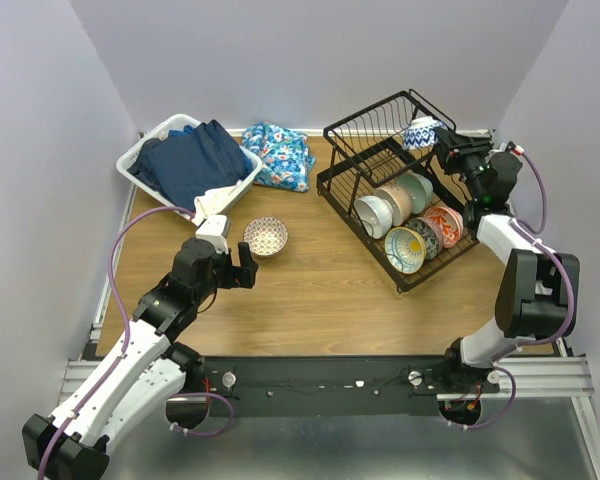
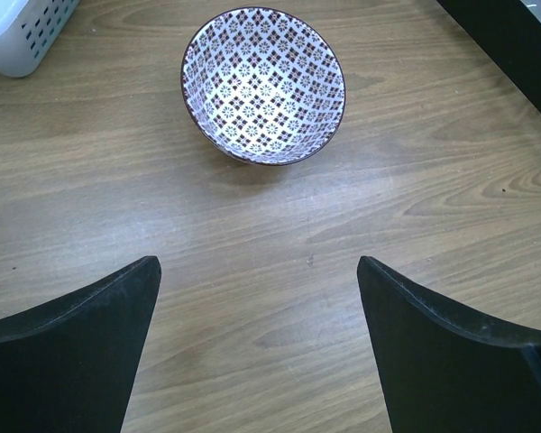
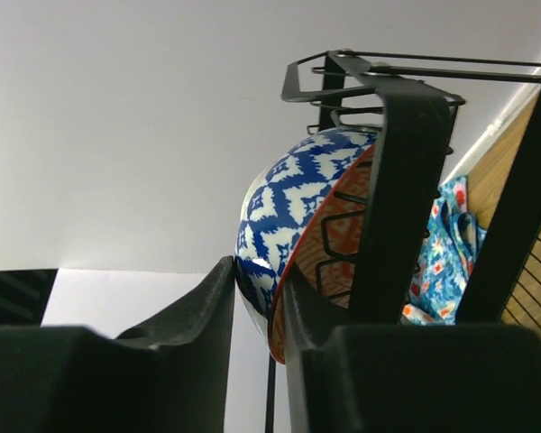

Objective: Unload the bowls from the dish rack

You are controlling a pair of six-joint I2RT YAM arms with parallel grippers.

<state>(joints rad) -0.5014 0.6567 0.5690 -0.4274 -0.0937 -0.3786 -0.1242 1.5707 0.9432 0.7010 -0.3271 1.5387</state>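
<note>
Nearest in the overhead view, my left gripper (image 1: 248, 266) hovers wide open and empty over the table (image 1: 320, 290), just short of the patterned bowl (image 1: 266, 237). Its wrist view shows that bowl upright on the wood beyond both fingers. From the right wrist, I see the right gripper (image 3: 259, 271) closing on the rim of the blue-white bowl (image 3: 279, 198), which sits tilted in the dish rack (image 3: 406, 180).

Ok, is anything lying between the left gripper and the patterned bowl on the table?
No. Only bare wooden table separates the left gripper from the patterned bowl; the left wrist view shows it plainly.
</note>
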